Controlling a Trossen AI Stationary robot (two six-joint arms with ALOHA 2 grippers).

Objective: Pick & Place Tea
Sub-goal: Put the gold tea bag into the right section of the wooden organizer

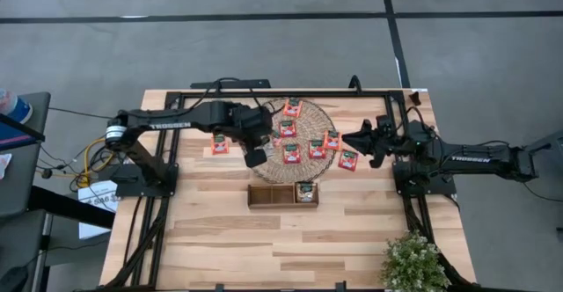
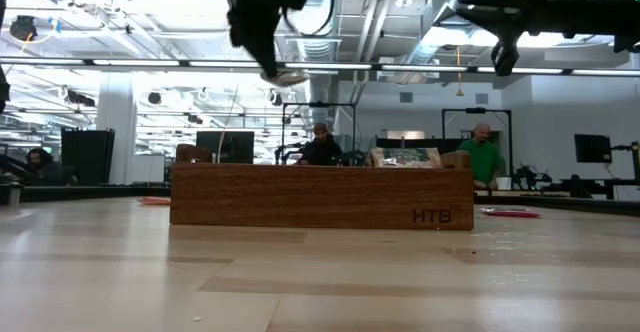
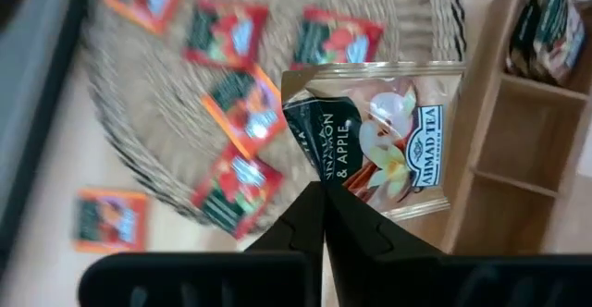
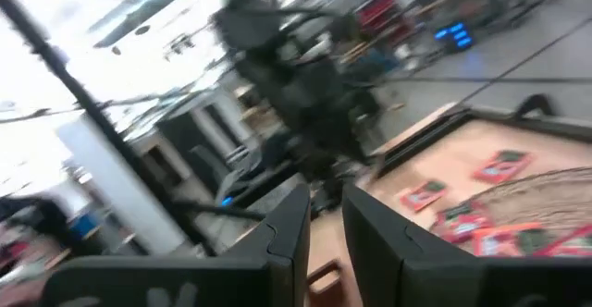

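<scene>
Several red-orange tea sachets (image 1: pixel 288 129) lie flat on the round woven mat (image 1: pixel 303 116). One more (image 1: pixel 220 144) lies on the table left of the mat, and another (image 1: pixel 348 160) to its right. My left gripper (image 1: pixel 255 156) hangs above the mat's near-left edge, shut on a pale tea sachet (image 3: pixel 379 131). The wooden tray (image 1: pixel 264 195) stands near the mat, with a sachet (image 1: pixel 305 191) in its right compartment. My right gripper (image 1: pixel 352 138) waits raised at the mat's right, open with nothing between its fingers. My left gripper pinches the pale sachet between its two fingers (image 3: pixel 301 219) at one edge (image 3: pixel 326 176), beside the dark printed part. The fingers slant down from above. The sachet is lifted clear, high over the table (image 2: pixel 290 75), with its face toward the wrist camera.
A small green plant (image 1: pixel 412 261) stands at the table's near right corner. Black frame rails (image 1: pixel 409 213) run along the table's left, right and far sides. Bare wood lies on the near side of the tray. People sit in the room beyond the table.
</scene>
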